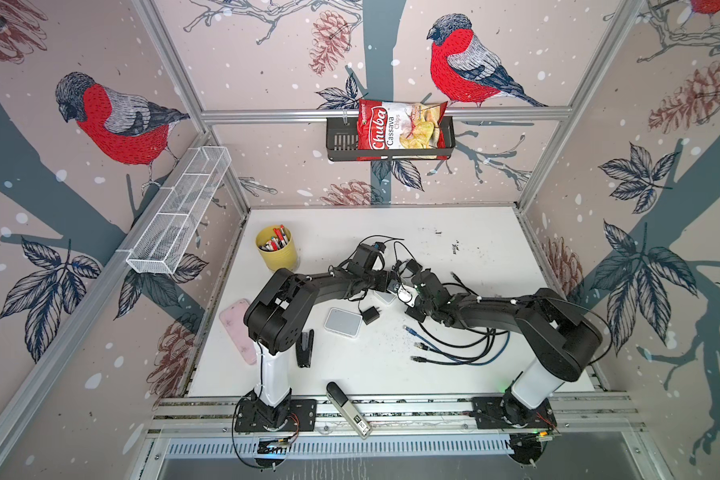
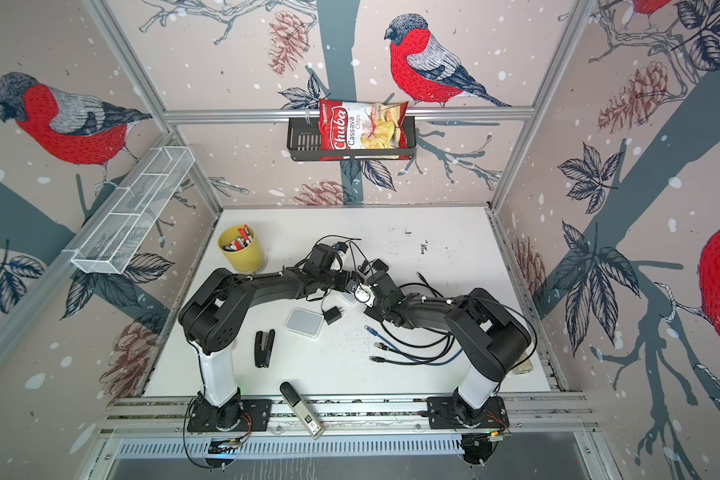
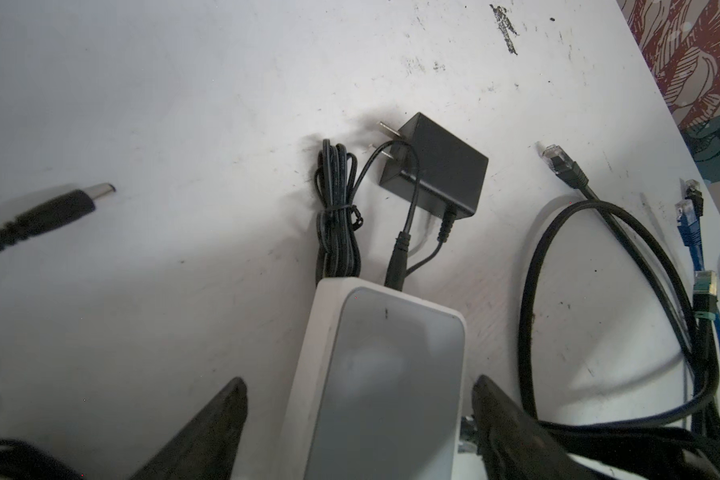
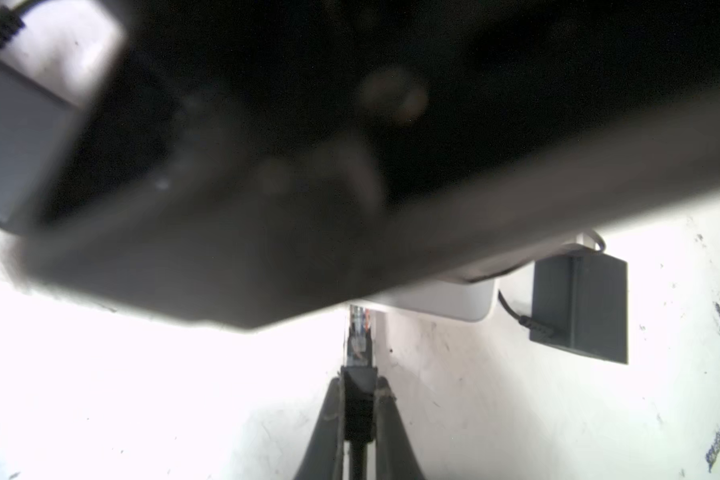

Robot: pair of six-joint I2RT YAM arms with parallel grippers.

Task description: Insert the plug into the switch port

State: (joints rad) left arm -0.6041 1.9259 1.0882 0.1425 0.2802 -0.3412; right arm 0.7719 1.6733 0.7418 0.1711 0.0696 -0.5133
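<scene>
The switch [image 3: 387,374] is a white box with a grey top, and a black power lead is plugged into its far end. My left gripper [image 3: 358,386] is open and straddles it, one finger on each side with a small gap. In both top views only a white corner of the switch [image 1: 384,297] [image 2: 348,297] shows between the two arms. My right gripper [image 4: 359,382] is shut on the plug [image 4: 359,345], a clear-tipped network plug with a black boot. The plug's tip points at the switch's white side [image 4: 445,301]. I cannot tell whether it is inside a port.
A black power adapter [image 3: 433,166] lies just beyond the switch. Loose black and blue network cables [image 1: 454,345] lie at the near right. A second grey-white box [image 1: 342,323], a small adapter [image 1: 368,314], a stapler [image 1: 304,348] and a yellow pen cup [image 1: 276,248] stand to the left.
</scene>
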